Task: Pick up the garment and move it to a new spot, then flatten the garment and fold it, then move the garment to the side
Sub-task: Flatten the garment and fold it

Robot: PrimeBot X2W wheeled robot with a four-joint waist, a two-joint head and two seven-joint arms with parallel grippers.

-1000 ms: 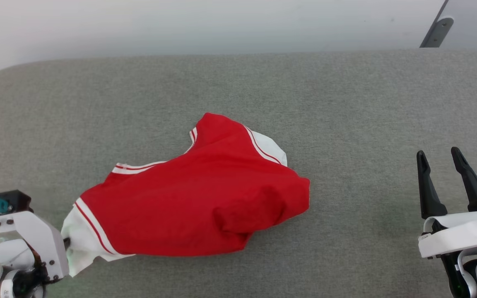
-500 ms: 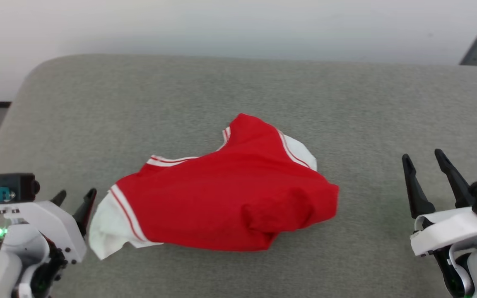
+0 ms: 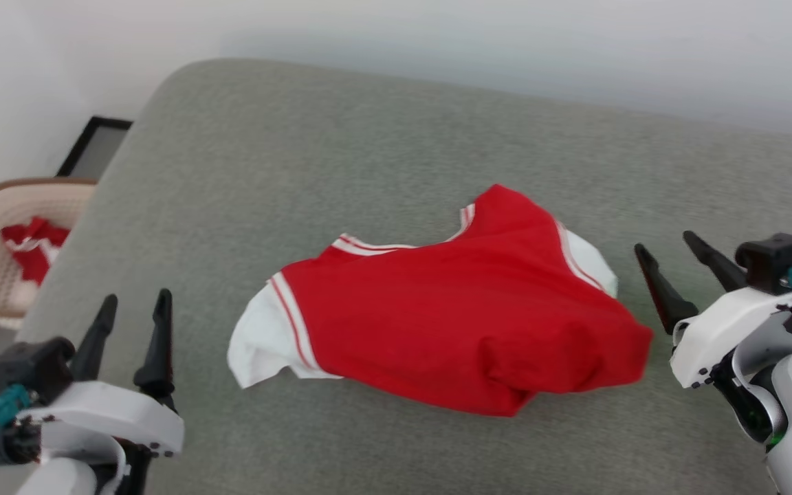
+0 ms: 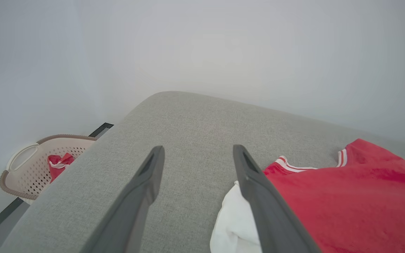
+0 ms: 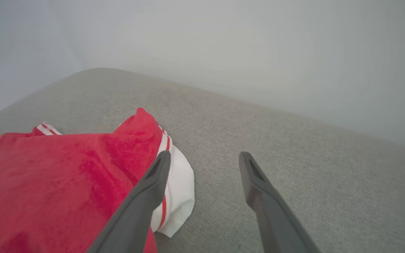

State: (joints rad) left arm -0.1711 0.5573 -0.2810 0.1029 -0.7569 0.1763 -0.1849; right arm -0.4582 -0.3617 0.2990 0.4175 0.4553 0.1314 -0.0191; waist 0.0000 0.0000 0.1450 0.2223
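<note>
On grey cushion [image 3: 245,172], rumpled red garment [image 3: 451,323], white sleeves.

Head camera looks down from above the near edge of the grey padded surface [image 3: 368,137], turned toward its far-left corner. Left wrist camera sits low, sighting along the left gripper [image 4: 198,147] at that same corner and the basket [image 4: 33,175] beyond it. Right wrist camera skims low past the right gripper [image 5: 205,153] toward the far edge. All three catch the garment [image 3: 465,330].
</note>
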